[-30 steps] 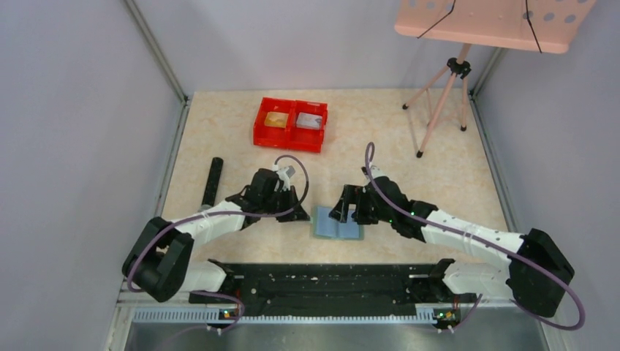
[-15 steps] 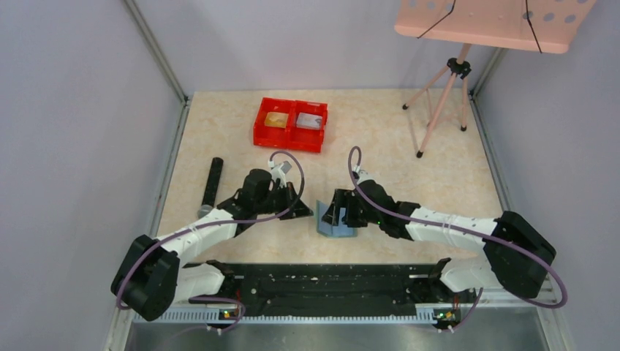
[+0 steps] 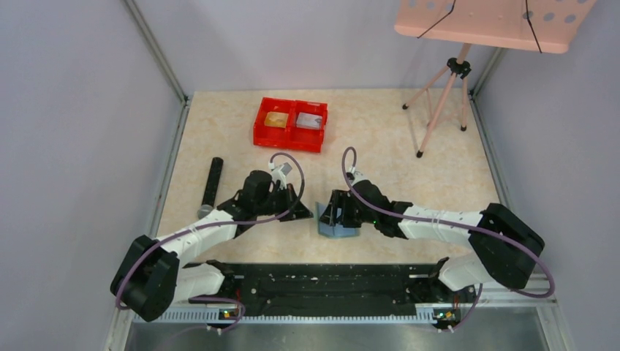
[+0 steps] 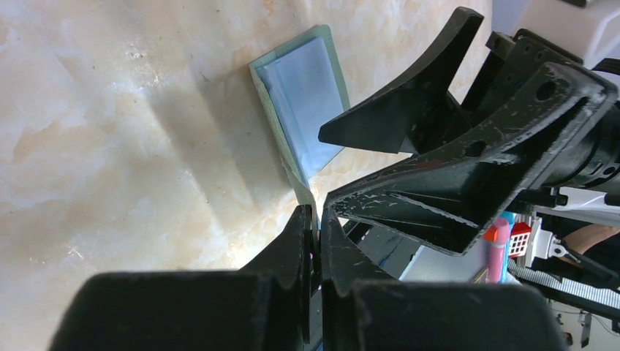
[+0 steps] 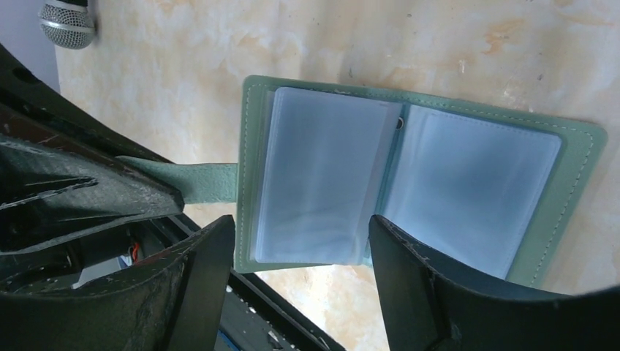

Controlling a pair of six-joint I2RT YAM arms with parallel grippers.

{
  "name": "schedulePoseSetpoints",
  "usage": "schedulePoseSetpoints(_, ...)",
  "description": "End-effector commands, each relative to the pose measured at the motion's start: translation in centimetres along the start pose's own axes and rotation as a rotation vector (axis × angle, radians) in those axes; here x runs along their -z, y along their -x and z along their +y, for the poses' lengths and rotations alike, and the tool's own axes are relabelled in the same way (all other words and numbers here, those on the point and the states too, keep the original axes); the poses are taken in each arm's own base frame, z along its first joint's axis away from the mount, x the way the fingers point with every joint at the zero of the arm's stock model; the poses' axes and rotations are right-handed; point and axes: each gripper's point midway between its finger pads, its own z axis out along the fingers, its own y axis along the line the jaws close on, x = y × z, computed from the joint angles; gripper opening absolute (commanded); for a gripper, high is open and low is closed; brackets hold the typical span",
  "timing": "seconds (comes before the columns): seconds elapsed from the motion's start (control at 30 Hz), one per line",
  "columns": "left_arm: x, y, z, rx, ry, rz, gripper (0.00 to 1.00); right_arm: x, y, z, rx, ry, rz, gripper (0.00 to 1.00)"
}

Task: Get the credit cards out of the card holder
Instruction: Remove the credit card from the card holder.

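Observation:
The sage-green card holder (image 3: 338, 227) lies open on the table between the arms, its left half tilted up. Its pale blue-grey pockets show in the right wrist view (image 5: 322, 175) and the left wrist view (image 4: 307, 73); I cannot make out any cards in them. My left gripper (image 3: 305, 214) (image 4: 316, 216) is shut on the holder's green tab (image 5: 201, 183). My right gripper (image 3: 335, 214) (image 5: 300, 223) is open just above the holder, its jaws straddling the left page. A gold card (image 3: 276, 119) and a grey card (image 3: 310, 121) lie in the red bin.
The red double bin (image 3: 290, 136) stands at the back centre. A black microphone (image 3: 212, 183) lies at the left, its head in the right wrist view (image 5: 67, 22). A pink tripod stand (image 3: 442, 95) is at the back right. A black rail (image 3: 329, 281) runs along the near edge.
My right gripper has moved left and lower over the holder. The holder's left half has lifted from flat to tilted. My left gripper stays on the tab.

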Motion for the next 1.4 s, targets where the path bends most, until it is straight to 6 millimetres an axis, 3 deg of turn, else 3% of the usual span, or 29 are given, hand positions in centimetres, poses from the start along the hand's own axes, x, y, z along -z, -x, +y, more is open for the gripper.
schedulePoseSetpoints(0.0,0.5,0.9,-1.6,-0.044,-0.051,-0.042,0.0,-0.3,0.3,1.2,0.018,0.028,-0.013,0.67)
schedulePoseSetpoints(0.67,0.5,1.1,-1.8,-0.055,-0.045,-0.041,0.0,-1.2,-0.3,0.7,0.025,0.007,0.015,0.65)
schedulePoseSetpoints(0.97,0.5,1.2,-1.6,-0.063,-0.023,-0.043,0.0,-0.8,0.0,-1.7,0.049,-0.118,-0.004,0.61)
schedulePoseSetpoints(1.17,0.5,1.1,1.1,-0.079,0.1,-0.045,0.0,0.7,0.0,-4.2,0.064,-0.241,-0.021,0.6)
schedulePoseSetpoints(1.37,0.6,0.6,2.9,-0.082,0.183,-0.034,0.09,2.6,1.0,-4.9,0.076,-0.294,-0.074,0.59)
